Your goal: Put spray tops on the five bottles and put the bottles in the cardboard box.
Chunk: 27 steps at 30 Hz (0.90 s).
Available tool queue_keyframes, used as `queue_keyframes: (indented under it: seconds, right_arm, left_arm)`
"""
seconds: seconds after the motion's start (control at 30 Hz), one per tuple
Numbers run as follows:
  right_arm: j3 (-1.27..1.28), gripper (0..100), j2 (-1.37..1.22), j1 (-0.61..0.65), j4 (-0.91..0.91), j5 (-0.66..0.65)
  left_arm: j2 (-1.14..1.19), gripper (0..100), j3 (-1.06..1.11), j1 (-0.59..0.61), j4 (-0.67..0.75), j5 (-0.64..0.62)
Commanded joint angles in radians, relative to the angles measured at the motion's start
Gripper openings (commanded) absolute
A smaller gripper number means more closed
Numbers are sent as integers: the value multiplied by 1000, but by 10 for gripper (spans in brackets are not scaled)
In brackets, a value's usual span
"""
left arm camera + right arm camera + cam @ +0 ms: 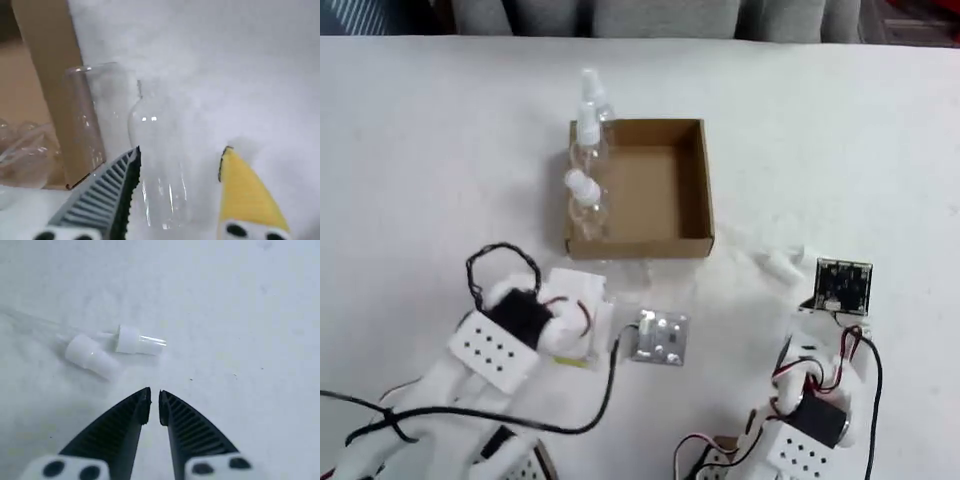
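The cardboard box (692, 180) stands at the table's middle. Three clear bottles with white spray tops (585, 200) stand inside it along its left wall. In the left wrist view my left gripper (180, 150) is open around a clear bottle with no top (160, 170), which lies on the table by the box's front wall (55, 85). A second clear topless bottle (82, 115) rests against that wall. My right gripper (154, 405) is shut with nothing in it, just short of two white spray tops (92, 356) lying on the table, also seen to the box's right (775, 262).
A small silver camera board is mounted on the left arm's wrist, in front of the box. Cables trail from both arms at the near edge. Chairs stand beyond the table's far edge.
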<state>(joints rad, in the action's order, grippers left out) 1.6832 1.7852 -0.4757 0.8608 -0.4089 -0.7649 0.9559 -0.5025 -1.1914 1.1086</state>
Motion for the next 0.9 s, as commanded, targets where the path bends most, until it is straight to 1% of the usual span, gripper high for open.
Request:
queue_keyframes:
  seconds: [0.0, 0.2, 0.33, 0.6, 0.73, 0.87]
  right_arm:
    - [8, 15, -7, 1, 12, -11]
    - [8, 15, -7, 1, 12, -11]
    - [8, 15, -7, 1, 12, -11]
    - [8, 15, -7, 1, 12, -11]
    - [8, 15, -7, 1, 12, -11]
    - [8, 15, -7, 1, 12, -11]
  left_arm:
    - [88, 252, -48, 28, 95, 11]
    - [274, 249, -57, 36, 235, 2]
    - [323, 252, -58, 68, 292, -15]
    - [332, 254, -48, 76, 284, -11]
    - [332, 301, -46, 99, 284, -20]
    - [332, 305, -46, 114, 284, -20]
